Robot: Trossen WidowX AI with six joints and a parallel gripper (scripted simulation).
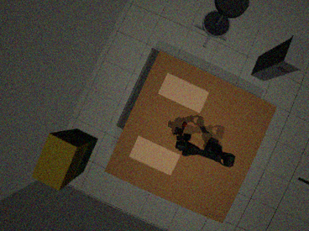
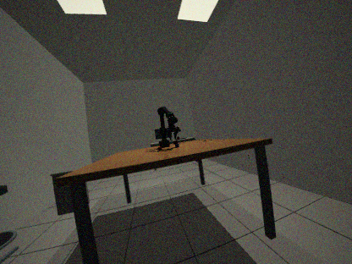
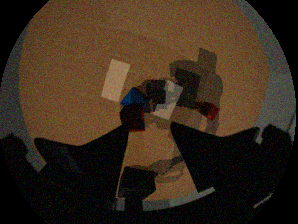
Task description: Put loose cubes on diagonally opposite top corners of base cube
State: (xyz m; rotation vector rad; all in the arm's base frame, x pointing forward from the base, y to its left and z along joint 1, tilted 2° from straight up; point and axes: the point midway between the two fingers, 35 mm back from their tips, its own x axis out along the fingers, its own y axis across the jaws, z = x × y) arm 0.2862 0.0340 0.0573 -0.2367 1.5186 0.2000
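Note:
My gripper (image 3: 150,126) (image 1: 177,131) is open. In the wrist view a dark red cube (image 3: 132,118) lies just beyond the left fingertip, off to the left of the middle between the fingers; whether it touches that finger cannot be told. A blue cube (image 3: 133,97) shows directly behind it, partly hidden. Whether the dark red cube rests on the blue one is too dark to tell. Another red cube (image 3: 208,110) is farther right, beyond the right fingertip, partly in shadow. In the top view a small red spot (image 1: 184,124) shows beside the gripper; the other cubes cannot be made out there.
The arm (image 1: 201,151) (image 2: 162,120) stands on the wooden table (image 1: 244,119) (image 2: 114,162) and casts dark shadows around the cubes. Bright light patches (image 1: 184,92) (image 3: 115,80) lie on the table top. A yellow-sided box (image 1: 55,160) is beyond the table edge.

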